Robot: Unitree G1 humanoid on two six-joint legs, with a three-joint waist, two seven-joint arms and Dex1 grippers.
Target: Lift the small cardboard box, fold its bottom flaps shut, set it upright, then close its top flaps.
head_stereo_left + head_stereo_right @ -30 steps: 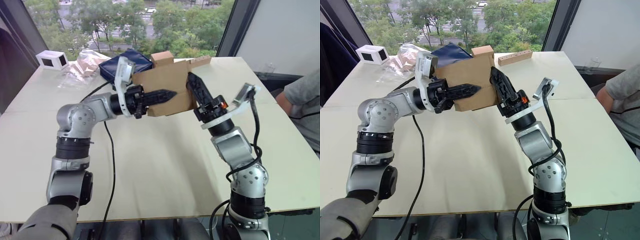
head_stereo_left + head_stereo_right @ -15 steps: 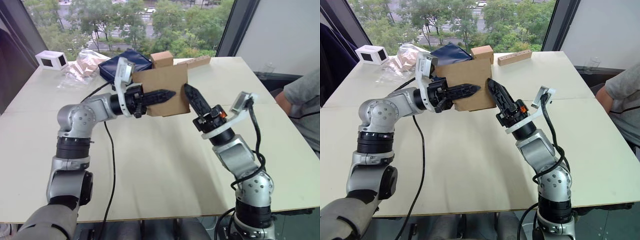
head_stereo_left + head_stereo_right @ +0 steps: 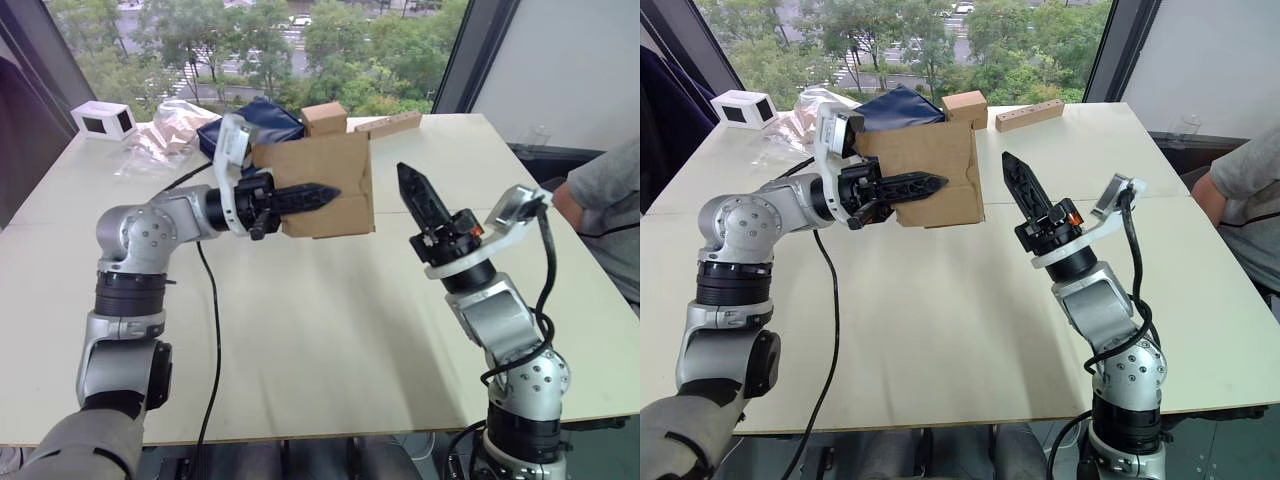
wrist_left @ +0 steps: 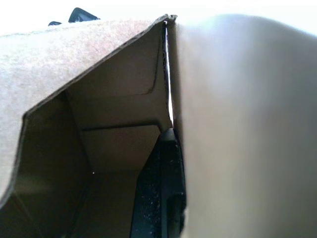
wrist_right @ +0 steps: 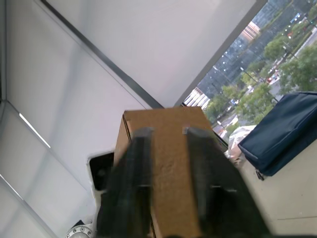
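**Observer:** What's your left gripper doing?

**Operator:** It's clamped on one wall of the small cardboard box, one finger inside and one outside. I judge that grip keeps the box in the air above the table so the flaps can be reached.

**Observer:** And the right gripper?

**Operator:** Empty, fingers slightly parted, pointing up, near the box's right side without touching it. From there I could push the bottom flaps firmly shut; they're already folded in.

**Observer:** Anything behind?

**Operator:** A smaller cardboard cube and a blue bag, well clear.
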